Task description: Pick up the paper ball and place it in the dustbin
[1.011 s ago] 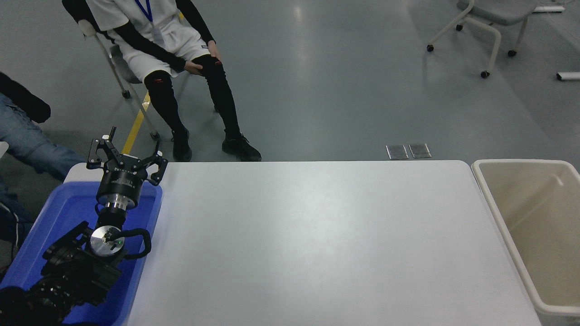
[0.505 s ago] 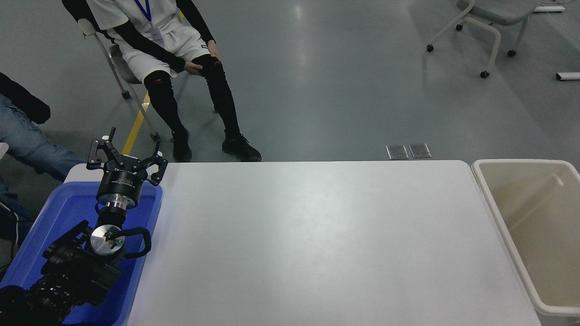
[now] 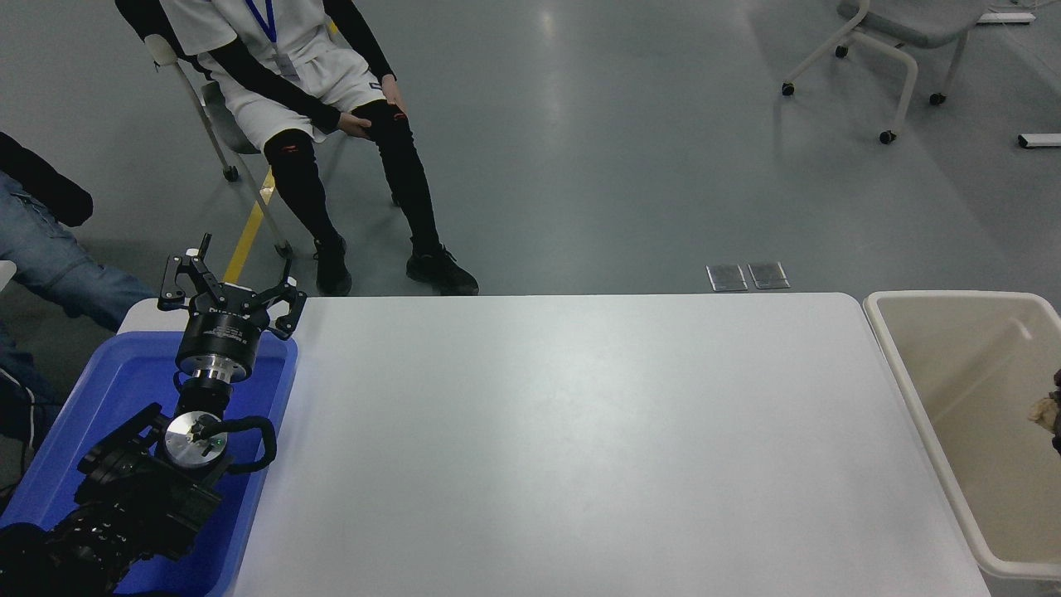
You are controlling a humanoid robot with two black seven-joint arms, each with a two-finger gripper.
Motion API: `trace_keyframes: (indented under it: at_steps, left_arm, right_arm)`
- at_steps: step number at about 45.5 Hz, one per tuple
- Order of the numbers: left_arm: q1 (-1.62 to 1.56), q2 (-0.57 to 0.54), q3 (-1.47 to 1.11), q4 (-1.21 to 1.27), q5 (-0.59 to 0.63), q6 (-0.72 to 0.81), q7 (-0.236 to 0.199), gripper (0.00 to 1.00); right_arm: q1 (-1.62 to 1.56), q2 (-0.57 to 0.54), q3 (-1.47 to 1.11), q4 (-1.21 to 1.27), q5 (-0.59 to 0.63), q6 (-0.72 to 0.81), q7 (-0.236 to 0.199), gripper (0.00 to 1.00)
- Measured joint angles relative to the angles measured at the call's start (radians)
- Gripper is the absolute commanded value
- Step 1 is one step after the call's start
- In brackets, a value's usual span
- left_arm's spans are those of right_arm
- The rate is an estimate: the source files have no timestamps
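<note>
Showing one paper ball (image 3: 1043, 410) over one dustbin (image 3: 912, 390), one left gripper (image 3: 228, 282) parked

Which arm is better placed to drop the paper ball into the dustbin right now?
The right. The paper ball is at the picture's right edge over the dustbin, with a sliver of the right pincer beside it. The left pincer sits open over the blue tray, across the table.

Blue tray (image 3: 99, 390) at the white table's (image 3: 580, 448) left end (seated person (image 3: 315, 108) beyond), grey chair (image 3: 887, 33) far right
</note>
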Motion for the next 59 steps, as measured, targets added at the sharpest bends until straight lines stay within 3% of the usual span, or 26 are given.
trace_keyframes:
  at_steps: [21, 26, 27, 28, 30, 59]
  left_arm:
    - [0.000, 0.000, 0.000, 0.000, 0.000, 0.000, 0.000, 0.99]
    - [0.000, 0.000, 0.000, 0.000, 0.000, 0.000, 0.000, 0.99]
    - [0.000, 0.000, 0.000, 0.000, 0.000, 0.000, 0.000, 0.99]
    - [0.000, 0.000, 0.000, 0.000, 0.000, 0.000, 0.000, 0.99]
    - [0.000, 0.000, 0.000, 0.000, 0.000, 0.000, 0.000, 0.99]
    - [0.000, 0.000, 0.000, 0.000, 0.000, 0.000, 0.000, 0.99]
  right_arm:
    - [0.002, 0.019, 0.006, -0.029, 0.013, -0.007, 0.001, 0.00]
    - [0.004, 0.020, 0.005, -0.031, 0.013, -0.008, 0.001, 0.54]
    - [0.004, 0.020, 0.004, -0.032, 0.013, -0.009, 0.001, 0.71]
    - [0.004, 0.020, 0.004, -0.032, 0.013, -0.010, 0.001, 0.82]
    - [0.004, 0.020, 0.003, -0.033, 0.012, -0.011, 0.001, 1.00]
    - [0.010, 0.019, -0.001, -0.020, 0.005, -0.015, 0.000, 1.00]
